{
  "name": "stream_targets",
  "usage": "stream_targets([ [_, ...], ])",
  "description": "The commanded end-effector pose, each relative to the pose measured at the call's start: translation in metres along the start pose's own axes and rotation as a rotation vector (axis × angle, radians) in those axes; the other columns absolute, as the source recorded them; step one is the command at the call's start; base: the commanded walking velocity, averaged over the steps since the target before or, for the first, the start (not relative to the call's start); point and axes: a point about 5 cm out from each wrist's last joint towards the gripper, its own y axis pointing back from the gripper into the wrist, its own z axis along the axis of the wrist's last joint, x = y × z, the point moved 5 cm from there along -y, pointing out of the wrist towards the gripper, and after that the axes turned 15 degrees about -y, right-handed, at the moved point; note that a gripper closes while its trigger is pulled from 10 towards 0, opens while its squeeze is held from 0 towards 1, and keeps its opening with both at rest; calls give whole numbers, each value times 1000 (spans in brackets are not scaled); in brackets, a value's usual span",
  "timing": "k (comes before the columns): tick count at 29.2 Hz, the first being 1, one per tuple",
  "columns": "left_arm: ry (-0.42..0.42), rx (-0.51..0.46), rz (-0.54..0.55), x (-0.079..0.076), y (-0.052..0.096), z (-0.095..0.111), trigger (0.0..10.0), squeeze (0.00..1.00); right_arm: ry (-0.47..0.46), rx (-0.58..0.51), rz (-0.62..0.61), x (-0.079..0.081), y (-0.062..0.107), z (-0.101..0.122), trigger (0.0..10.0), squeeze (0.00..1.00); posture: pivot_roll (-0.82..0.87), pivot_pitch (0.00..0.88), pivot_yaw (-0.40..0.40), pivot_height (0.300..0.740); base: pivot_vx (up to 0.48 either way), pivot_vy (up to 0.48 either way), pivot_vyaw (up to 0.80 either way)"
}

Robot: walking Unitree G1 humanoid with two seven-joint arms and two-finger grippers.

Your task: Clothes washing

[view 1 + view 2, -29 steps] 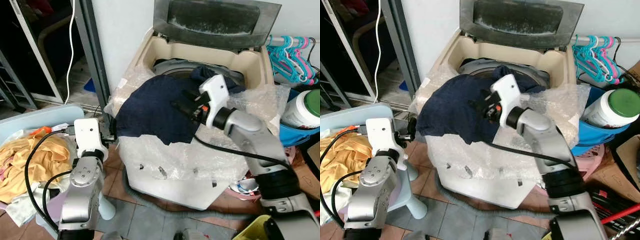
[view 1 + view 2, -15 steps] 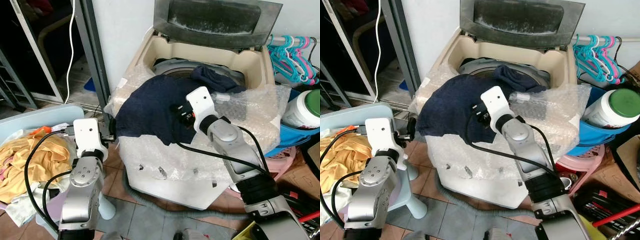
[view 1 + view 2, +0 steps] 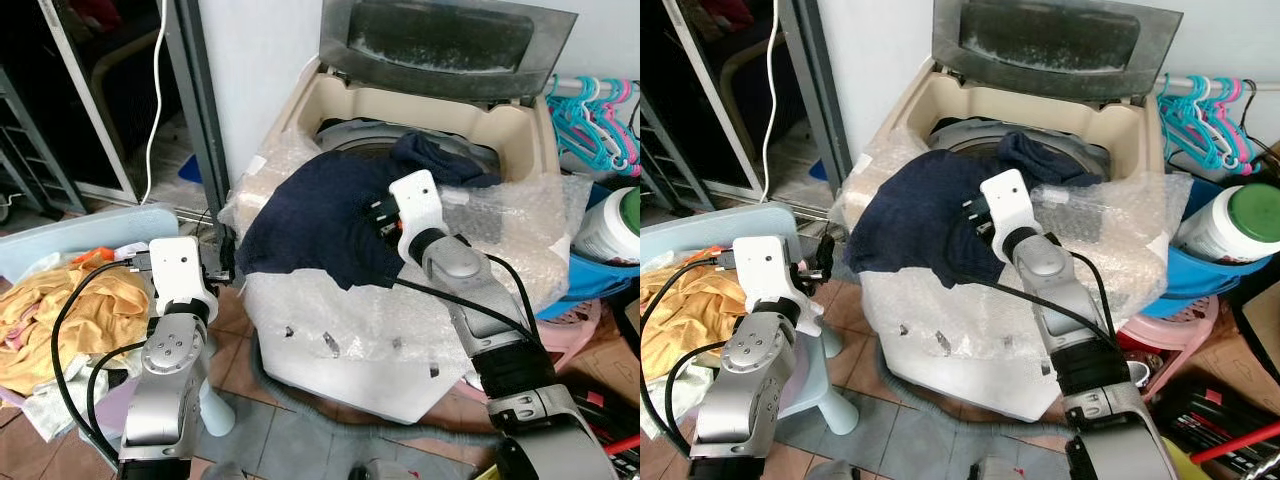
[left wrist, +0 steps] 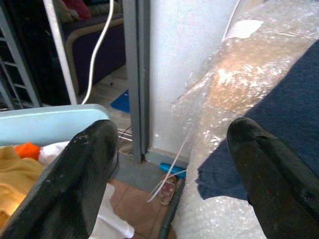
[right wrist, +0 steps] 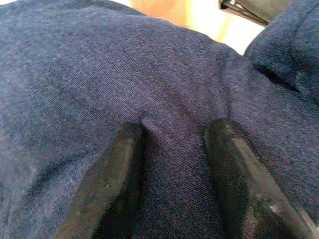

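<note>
A navy cloth [image 3: 310, 215] lies draped over the front rim of the open top-load washing machine [image 3: 300, 100], one end trailing into the drum. My right gripper [image 3: 378, 215] is pressed into the cloth's right part. In the right wrist view its fingers [image 5: 124, 169] stand apart on the navy fabric [image 5: 172, 149]. My left gripper [image 3: 222, 262] hangs at the machine's left front corner, open and holding nothing. The left wrist view shows its fingers [image 4: 89, 164] wide apart, the cloth's hanging edge [image 4: 224, 174] just beyond.
Bubble wrap [image 3: 520, 230] covers the machine's top and front. A light-blue basket [image 3: 90, 222] of yellow laundry [image 3: 60, 310] stands at my left. To the right are coloured hangers [image 3: 590, 110] and a white jar with a green lid [image 3: 620, 225]. A grey door frame [image 3: 205, 120] rises left of the machine.
The camera has shifted a little. My right arm dropped from above the cloth and pushed its gripper down into the navy fabric. The left arm kept still.
</note>
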Motion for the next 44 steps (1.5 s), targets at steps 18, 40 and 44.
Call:
stream_targets([
  [18,5,3,13,1,-2,1,10000,0,9,-175,-73,-55,-15,77,0,0,-37,0,-38,740,0,0,0],
  [40,3,-11,-25,-5,-2,5,10000,0,352,44,294,6,13,-15,10000,1000,-45,0,-18,740,0,0,0],
  [44,1,-12,-27,-5,-1,5,10000,0,360,60,245,4,10,-21,3137,1000,-40,0,-22,740,0,0,0],
])
